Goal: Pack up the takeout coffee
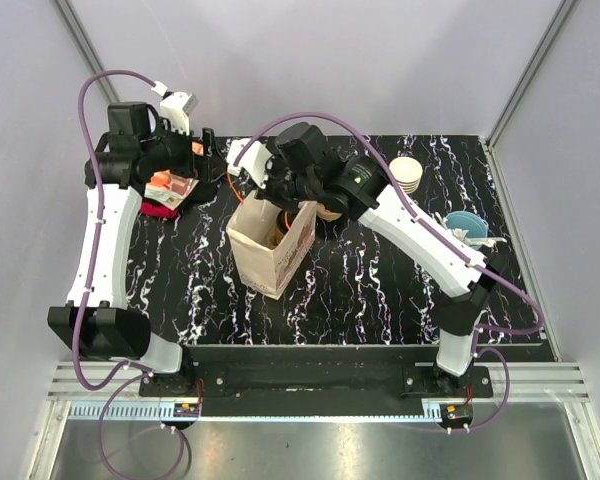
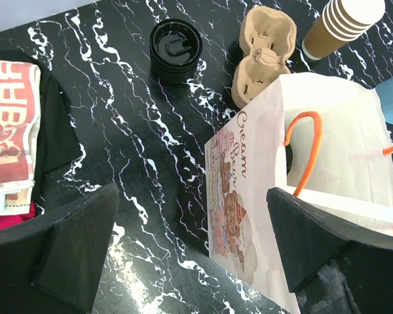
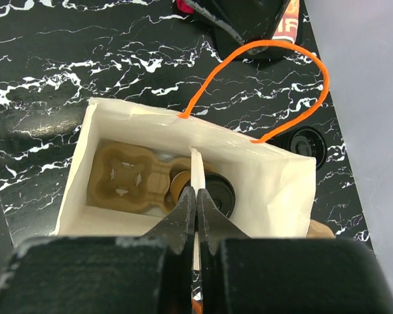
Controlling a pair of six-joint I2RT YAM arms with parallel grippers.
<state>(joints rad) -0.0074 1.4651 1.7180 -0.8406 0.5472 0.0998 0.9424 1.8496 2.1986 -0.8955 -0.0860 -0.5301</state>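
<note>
The takeout coffee (image 3: 217,193), a brown cup with a black lid, sits in one slot of a pulp carrier (image 3: 123,178) at the bottom of the white paper bag (image 3: 275,175) with orange handles. My right gripper (image 3: 196,193) hangs over the bag's open mouth, shut at the white paper strip (image 3: 196,163) that spans it. From above, the bag (image 1: 268,250) stands mid-table under the right wrist. My left gripper (image 2: 191,196) hovers open to the left of the bag (image 2: 327,131), with nothing between its fingers.
Behind the bag are a stack of black lids (image 2: 175,49), a spare pulp carrier (image 2: 265,55) and a stack of lidless paper cups (image 2: 344,26). A light blue cup (image 1: 467,225) stands at the right. Printed packets (image 2: 10,131) lie on a black tray at the left.
</note>
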